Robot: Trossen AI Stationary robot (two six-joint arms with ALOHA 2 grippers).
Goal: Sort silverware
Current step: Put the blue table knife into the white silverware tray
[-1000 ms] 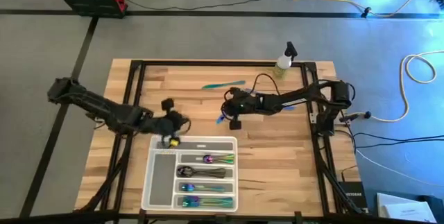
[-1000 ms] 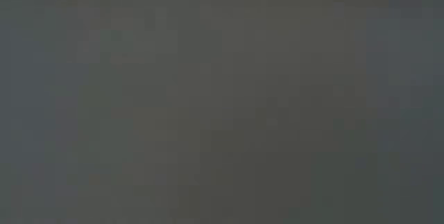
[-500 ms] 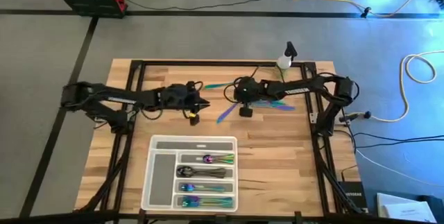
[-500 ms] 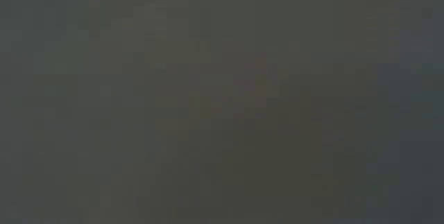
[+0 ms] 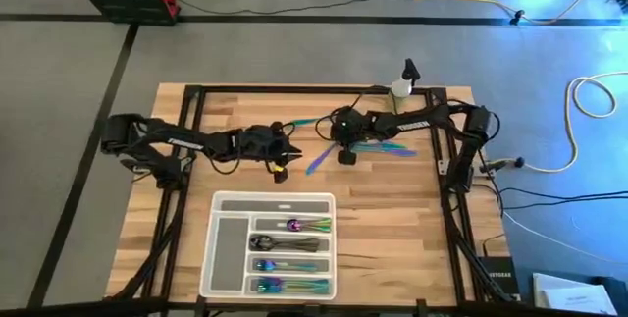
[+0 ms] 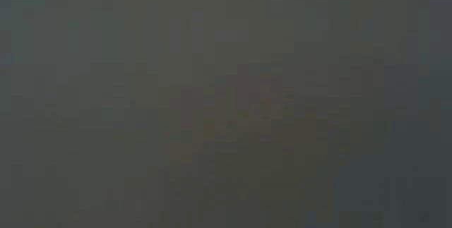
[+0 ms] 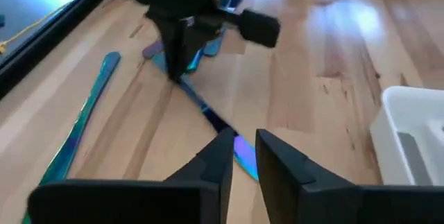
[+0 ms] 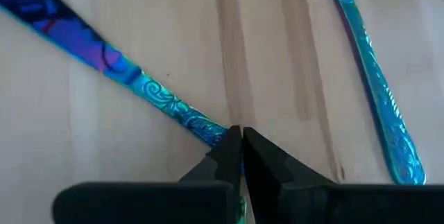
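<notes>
Wooden desk (image 5: 392,209), tray (image 5: 226,258) at 6 o'clock: I count four rows filled. Loose silverware (image 5: 319,161) remains at 12. Right gripper (image 8: 238,144) pinches one piece; left gripper (image 7: 241,156) slightly parted, empty.

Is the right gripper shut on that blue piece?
Shut. In the right wrist view the right gripper has its fingertips pinched together on the end of the iridescent blue utensil, which lies flat on the table.
</notes>
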